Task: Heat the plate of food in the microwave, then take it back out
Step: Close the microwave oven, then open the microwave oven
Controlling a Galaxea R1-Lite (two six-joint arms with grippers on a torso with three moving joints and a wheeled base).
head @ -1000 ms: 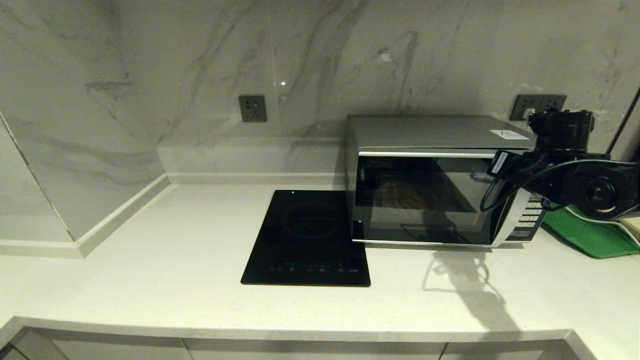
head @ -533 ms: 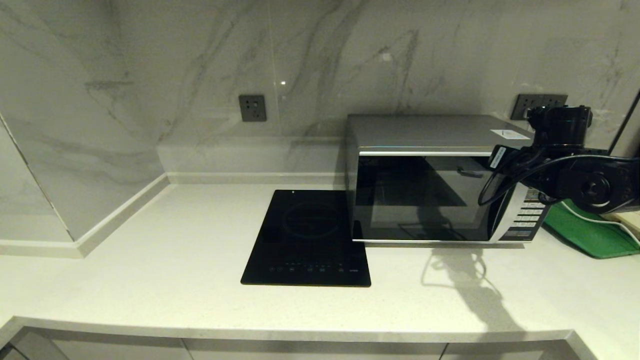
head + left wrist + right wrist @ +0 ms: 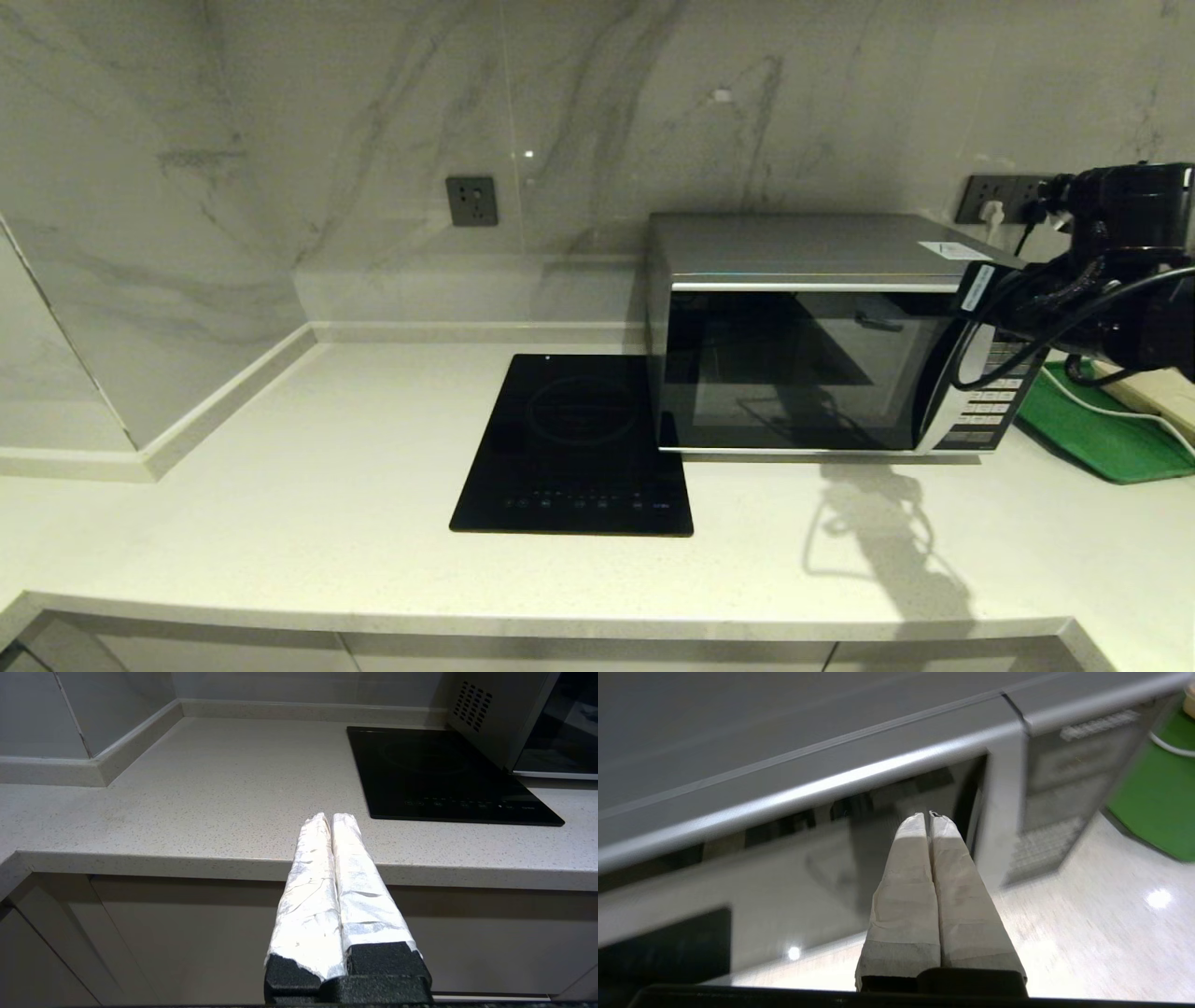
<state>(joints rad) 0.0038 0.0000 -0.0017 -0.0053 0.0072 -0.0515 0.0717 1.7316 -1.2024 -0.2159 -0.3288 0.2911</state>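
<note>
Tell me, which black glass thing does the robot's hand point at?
The microwave door: it stands upright, and the shut right gripper points at it. The other black glass, the induction hob, lies flat beside it.

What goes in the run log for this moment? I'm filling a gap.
microwave: door closed | right gripper: shut, empty, before door's upper right | left gripper: shut, parked at counter edge

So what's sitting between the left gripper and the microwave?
The black induction hob sits between the left gripper and the microwave, seen in the left wrist view.
</note>
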